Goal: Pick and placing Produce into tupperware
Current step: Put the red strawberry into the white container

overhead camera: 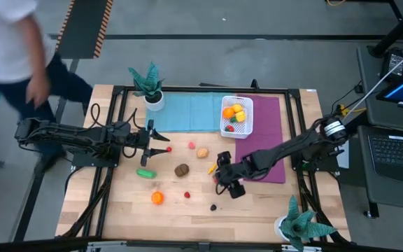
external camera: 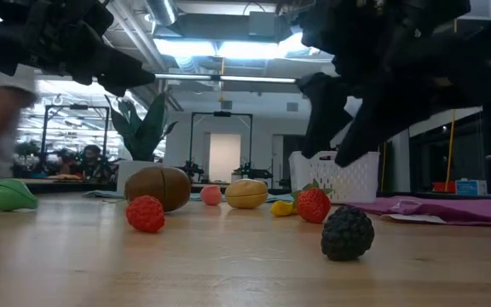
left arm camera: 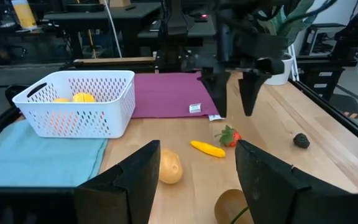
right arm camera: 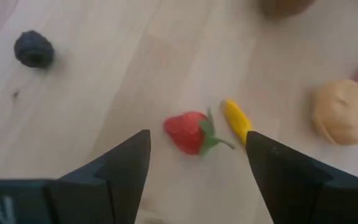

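**Floor:** What was in the tupperware when you looked?

**Me:** From overhead I saw the white perforated basket [overhead camera: 237,116] at about 1 o'clock on the table, sitting where the teal mat [overhead camera: 187,112] met the purple mat [overhead camera: 264,136]. It held an orange piece [overhead camera: 228,112], a yellow piece [overhead camera: 238,109] and something red and green low in one corner that I couldn't name. Its wall hid the red and green one and the lower part of the other two in my left wrist view.

**Floor:** And the loose produce?

**Me:** It was spread over the bare wood. I had a brown kiwi-like piece [overhead camera: 181,169] near the centre, a tan potato [overhead camera: 202,152] just toward 1 o'clock of it, a green piece [overhead camera: 145,173] at 9 o'clock, an orange one [overhead camera: 157,198] and a raspberry [overhead camera: 187,194] toward 7 o'clock, and a blackberry [overhead camera: 213,206] at 5 o'clock. A strawberry [right arm camera: 188,132] lay under my right gripper [right arm camera: 197,163], its leafy cap turned toward a small yellow pepper-like piece [right arm camera: 236,121] just beside it. That yellow piece's long axis ran roughly along the gripper's line of sight.

**Floor:** Jaws?

**Me:** The right jaws stood wide above the strawberry, holding nothing. My left gripper [left arm camera: 194,177] sat at 9 o'clock, jaws apart and empty. The blurred person [overhead camera: 9,42] at 10 o'clock off the table was cut off by the picture's edge.
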Controlling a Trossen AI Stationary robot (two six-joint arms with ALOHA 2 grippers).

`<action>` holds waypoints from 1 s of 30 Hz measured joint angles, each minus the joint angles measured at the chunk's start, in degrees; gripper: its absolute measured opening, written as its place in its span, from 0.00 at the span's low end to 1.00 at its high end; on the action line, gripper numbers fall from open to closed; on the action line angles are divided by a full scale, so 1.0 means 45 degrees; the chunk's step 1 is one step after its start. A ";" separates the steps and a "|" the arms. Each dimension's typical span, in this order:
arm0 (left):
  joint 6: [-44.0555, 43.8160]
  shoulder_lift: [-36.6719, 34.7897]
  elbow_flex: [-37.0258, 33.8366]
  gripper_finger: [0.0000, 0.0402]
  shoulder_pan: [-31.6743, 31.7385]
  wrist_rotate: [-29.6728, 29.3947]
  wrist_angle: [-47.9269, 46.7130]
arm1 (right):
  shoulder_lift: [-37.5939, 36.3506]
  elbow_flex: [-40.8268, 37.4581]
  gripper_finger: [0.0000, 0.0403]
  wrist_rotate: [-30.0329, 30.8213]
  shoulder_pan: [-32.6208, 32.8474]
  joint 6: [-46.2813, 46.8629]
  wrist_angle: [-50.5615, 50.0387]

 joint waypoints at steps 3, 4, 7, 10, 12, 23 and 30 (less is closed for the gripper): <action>0.0000 0.0000 0.0000 0.50 0.0000 0.0000 -0.0077 | 0.0221 0.0000 0.66 0.0000 0.0171 0.0005 0.0087; 0.0000 0.0000 0.0000 0.50 0.0000 0.0000 -0.0077 | 0.0251 0.0000 0.66 0.0000 0.0220 0.0005 0.0131; 0.0000 0.0000 0.0000 0.50 0.0002 0.0000 -0.0087 | 0.0319 0.0000 0.66 0.0005 0.0274 -0.0005 0.0288; 0.0000 0.0000 0.0000 0.50 0.0000 0.0000 -0.0085 | 0.0386 0.0000 0.66 0.0017 0.0273 -0.0102 0.0271; 0.0000 0.0000 0.0000 0.50 0.0003 0.0000 -0.0087 | 0.0478 0.0000 0.66 0.0335 0.0273 -0.0643 0.0226; 0.0000 0.0000 0.0005 0.50 0.0005 0.0000 -0.0217 | 0.1314 -0.0005 0.66 0.0789 0.0307 -0.2558 0.0602; 0.0000 0.0013 0.0015 0.50 0.0004 0.0000 -0.0413 | 0.1750 -0.0005 0.66 0.0772 0.0145 -0.2998 0.1201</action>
